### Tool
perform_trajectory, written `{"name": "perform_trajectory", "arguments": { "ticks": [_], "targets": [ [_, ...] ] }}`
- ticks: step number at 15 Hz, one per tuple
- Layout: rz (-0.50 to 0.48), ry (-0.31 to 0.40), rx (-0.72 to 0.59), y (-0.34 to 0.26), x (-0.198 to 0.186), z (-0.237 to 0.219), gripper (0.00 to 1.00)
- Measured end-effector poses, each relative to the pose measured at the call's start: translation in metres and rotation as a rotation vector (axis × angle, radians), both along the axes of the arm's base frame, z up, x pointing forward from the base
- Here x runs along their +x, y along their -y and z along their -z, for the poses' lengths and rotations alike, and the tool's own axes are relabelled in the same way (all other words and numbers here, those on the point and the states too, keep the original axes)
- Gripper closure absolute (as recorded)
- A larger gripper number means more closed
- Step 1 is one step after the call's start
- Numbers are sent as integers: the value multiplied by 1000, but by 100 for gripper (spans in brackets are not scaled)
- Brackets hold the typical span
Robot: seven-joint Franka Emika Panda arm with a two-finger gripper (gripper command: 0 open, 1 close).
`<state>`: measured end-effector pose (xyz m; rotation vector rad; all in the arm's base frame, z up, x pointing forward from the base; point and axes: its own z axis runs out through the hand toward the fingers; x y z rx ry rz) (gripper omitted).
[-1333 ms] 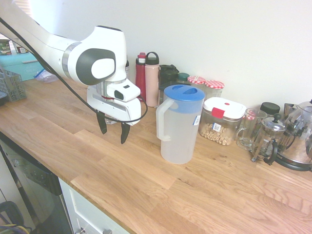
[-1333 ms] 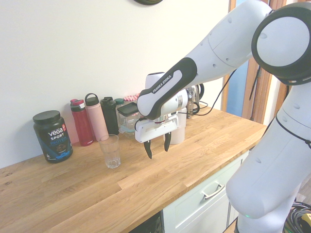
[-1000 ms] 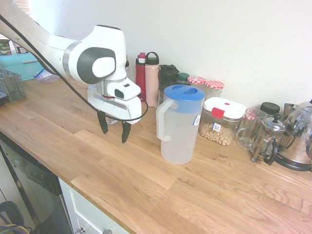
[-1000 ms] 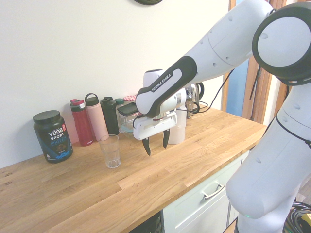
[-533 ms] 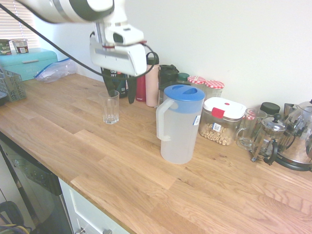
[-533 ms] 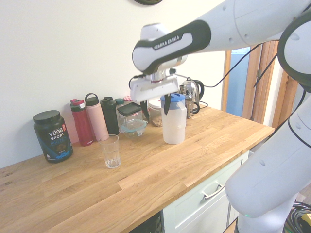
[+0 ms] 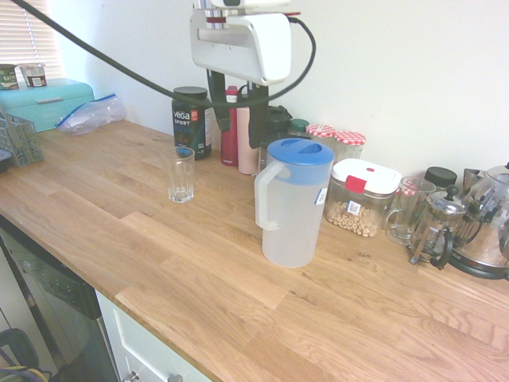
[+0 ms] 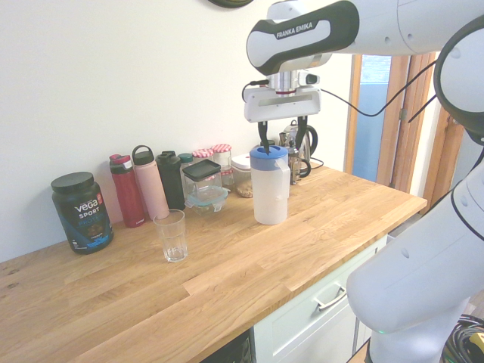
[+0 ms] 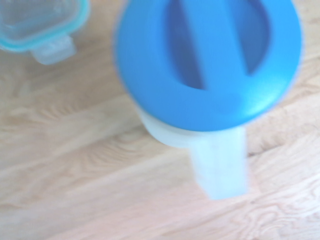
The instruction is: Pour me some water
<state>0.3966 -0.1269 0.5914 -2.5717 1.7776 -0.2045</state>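
A tall frosted-white pitcher with a blue lid and a side handle stands upright on the wooden counter. The water is hidden behind its frosted wall. My gripper hangs open just above the lid, fingers pointing down and holding nothing. The wrist view looks straight down on the lid. An empty clear drinking glass stands on the counter apart from the pitcher, on the side away from the kettle.
Along the wall stand a dark Vega tub, red and pink bottles, red-lidded jars, a food box, a glass mug, a French press and a kettle. A teal-rimmed container sits beside the pitcher.
The gripper has risen from low over the counter beside the glass and swung across to hang over the pitcher's lid. It has stayed open; the pitcher and glass have not moved.
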Motion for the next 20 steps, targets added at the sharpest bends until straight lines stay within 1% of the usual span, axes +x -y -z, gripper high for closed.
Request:
{"name": "perform_trajectory", "arguments": {
  "ticks": [3, 5, 6, 9, 12, 16, 20],
  "targets": [
    [-44, -9, 11, 17, 10, 42, 0],
    [-109, -6, 8, 22, 18, 65, 0],
    [-134, -2, 6, 24, 21, 73, 100],
    [-151, 33, -10, 28, 31, 80, 100],
    [-153, 53, -21, 30, 40, 89, 100],
    [-164, 50, -26, 28, 52, 103, 100],
    [-177, 50, -29, 22, 56, 103, 100]
  ]
}}
